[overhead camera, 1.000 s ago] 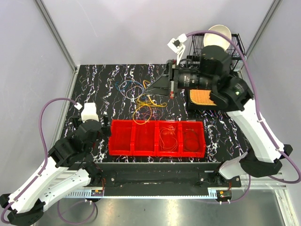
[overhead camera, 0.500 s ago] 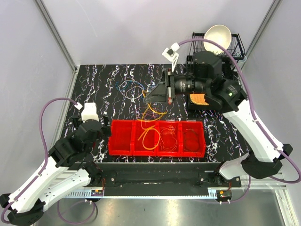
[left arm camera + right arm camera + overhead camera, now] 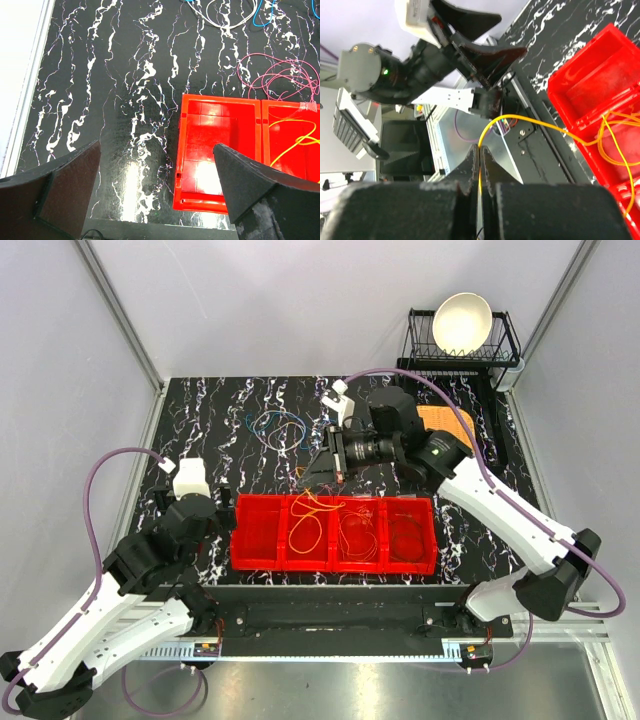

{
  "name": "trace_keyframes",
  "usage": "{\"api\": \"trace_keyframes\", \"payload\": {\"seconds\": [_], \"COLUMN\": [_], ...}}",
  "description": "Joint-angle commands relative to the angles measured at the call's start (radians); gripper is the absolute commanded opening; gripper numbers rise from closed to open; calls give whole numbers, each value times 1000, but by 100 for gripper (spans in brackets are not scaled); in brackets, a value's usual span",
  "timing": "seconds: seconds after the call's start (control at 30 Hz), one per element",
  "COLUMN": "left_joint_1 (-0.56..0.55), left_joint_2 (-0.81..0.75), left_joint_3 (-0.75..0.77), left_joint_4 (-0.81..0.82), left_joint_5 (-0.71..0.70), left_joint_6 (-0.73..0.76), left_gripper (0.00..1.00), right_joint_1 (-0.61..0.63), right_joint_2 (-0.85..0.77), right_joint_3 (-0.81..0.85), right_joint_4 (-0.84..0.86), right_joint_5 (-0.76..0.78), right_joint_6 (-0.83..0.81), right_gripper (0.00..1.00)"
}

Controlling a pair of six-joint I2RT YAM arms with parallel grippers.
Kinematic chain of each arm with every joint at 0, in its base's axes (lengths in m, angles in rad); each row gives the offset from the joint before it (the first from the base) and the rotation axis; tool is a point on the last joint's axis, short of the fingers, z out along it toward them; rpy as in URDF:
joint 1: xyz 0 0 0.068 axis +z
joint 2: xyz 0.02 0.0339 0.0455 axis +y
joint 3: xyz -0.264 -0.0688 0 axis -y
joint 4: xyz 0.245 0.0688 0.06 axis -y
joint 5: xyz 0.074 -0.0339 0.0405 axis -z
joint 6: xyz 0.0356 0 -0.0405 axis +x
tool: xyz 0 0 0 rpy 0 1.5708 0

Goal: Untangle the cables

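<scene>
Orange-yellow cable (image 3: 535, 122) is pinched between the pressed-together fingers of the right end effector (image 3: 480, 156), above the middle of the worktop (image 3: 200, 420). Its loops hang into the second compartment from the left of the red tray (image 3: 335, 567), which sits along the near edge. Third compartment holds a pale cable (image 3: 355, 535), fourth a dark red cable (image 3: 405, 533). Blue and white cables (image 3: 275, 427) lie tangled toward the far edge, left of centre. Left end effector (image 3: 156, 150) is spread, gripping nothing, over the near-left corner.

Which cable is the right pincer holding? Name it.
The yellow cable, pinched in the shut right pincer and trailing into the red tray; no other is held.
</scene>
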Motion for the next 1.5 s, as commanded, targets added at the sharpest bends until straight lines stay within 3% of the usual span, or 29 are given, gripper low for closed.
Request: {"api": "trace_keyframes", "payload": {"seconds": [0.0,0.37,0.9,1.2,1.47], "left_joint_1": [5,5,6,5,5], "left_joint_2": [-2,-5,-8,-9,-9], "left_joint_3": [-5,-5,-6,-8,-8], "left_joint_4": [45,45,46,49,49], "left_joint_5": [14,17,19,22,25], "left_joint_6": [12,14,15,16,19], "left_gripper": [99,99,99,99,99], "right_joint_1": [7,7,14,43,85], "right_joint_2": [36,107,268,381,429], "right_joint_3": [-11,-187,-279,-284,-281], "right_joint_4": [108,279,447,450,288], "right_joint_5": [-7,7,51,105,291], "right_joint_6": [13,105,237,188,98], "right_gripper": [0,0,0,0,0]}}
